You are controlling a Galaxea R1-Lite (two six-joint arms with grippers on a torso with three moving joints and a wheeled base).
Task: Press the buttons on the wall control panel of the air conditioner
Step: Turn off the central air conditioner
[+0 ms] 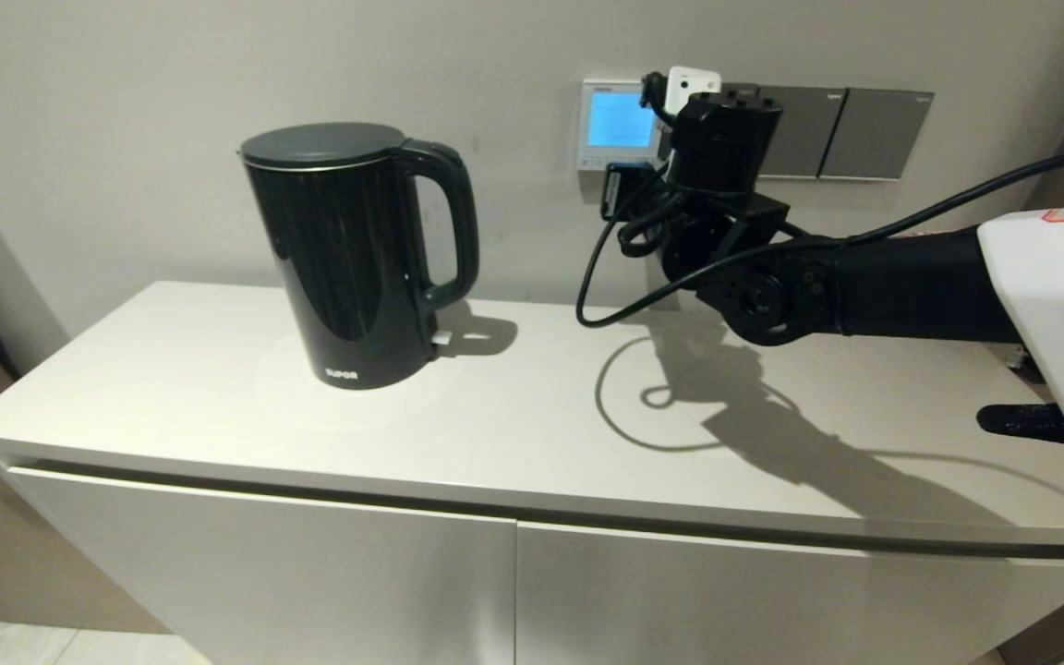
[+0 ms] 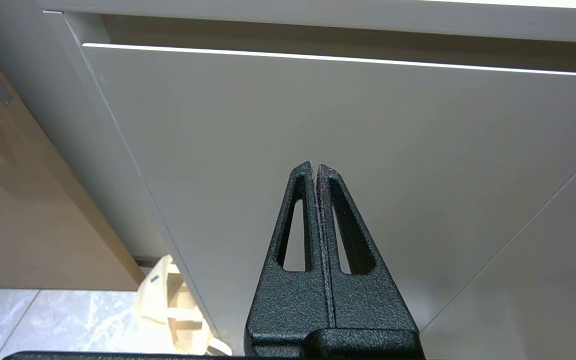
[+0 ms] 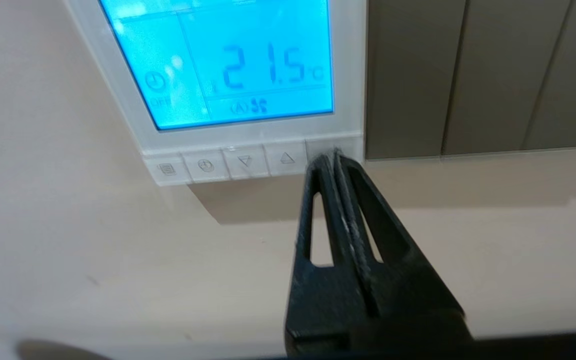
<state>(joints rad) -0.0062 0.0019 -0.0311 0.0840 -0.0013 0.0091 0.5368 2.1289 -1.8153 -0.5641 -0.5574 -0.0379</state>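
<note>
The right gripper (image 3: 329,157), fingers pinched together on nothing, touches the end one of the small pale buttons (image 3: 248,162) beneath the lit blue screen of the square white plastic wall control panel (image 3: 353,75). The tip could easily slide off onto the dark grey switch plate (image 3: 408,75) just beside it. The left gripper (image 2: 315,170) (likewise clenched empty) hangs by the white cabinet door (image 2: 318,110).

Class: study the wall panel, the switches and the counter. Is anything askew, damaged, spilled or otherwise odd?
Nothing stands out. The wall control panel sits square, screen lit. The right gripper, shut, meets the end one of the buttons. The kettle stands upright. The left gripper hangs shut by the cabinet door.
</note>
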